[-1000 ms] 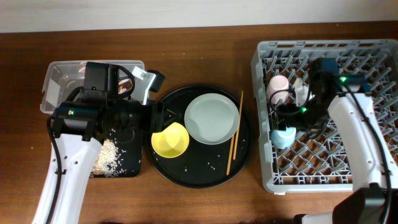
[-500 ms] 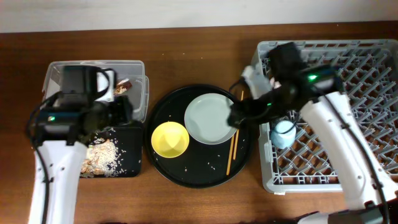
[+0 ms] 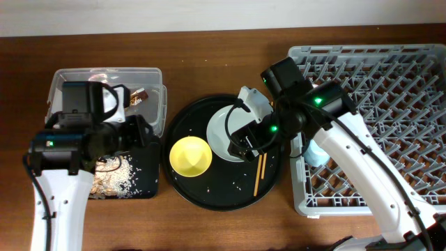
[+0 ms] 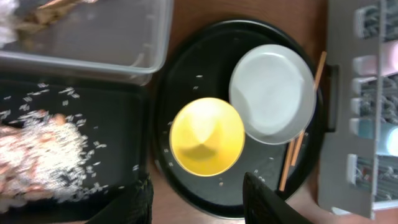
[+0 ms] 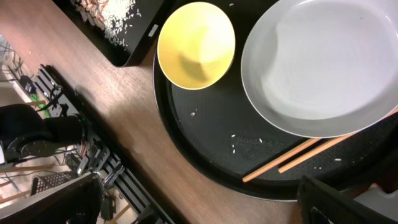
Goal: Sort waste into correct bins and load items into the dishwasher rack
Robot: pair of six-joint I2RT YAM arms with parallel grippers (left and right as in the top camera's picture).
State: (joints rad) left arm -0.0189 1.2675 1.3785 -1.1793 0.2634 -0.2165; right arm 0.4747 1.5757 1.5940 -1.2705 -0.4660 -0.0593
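Glossy yellow plastic forms one small round bowl [image 3: 190, 155], seen mid-frame beside one smooth pale green plate [image 3: 220, 130] and two thin wooden chopsticks [image 3: 258, 174] on a round black tray [image 3: 209, 194]. Pale crumbs [image 3: 115, 174] are scattered in the shallow black tray [image 3: 143, 187] at lower left. The left gripper [image 4: 198, 199] and right gripper [image 5: 199, 202] are both held spread and empty. One grey lattice rack [image 3: 404, 104] is set at the right on the brown wooden table [image 3: 223, 63].

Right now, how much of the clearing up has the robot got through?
Roughly half. Done: food scraps lie in the shallow black tray, a wrapper sits in the clear tub, and the blue cup and pink cup stand in the dishwasher rack. In hand: the right gripper hovers open and empty over the round black tray. Left: the plate, yellow bowl and chopsticks on that tray need loading.
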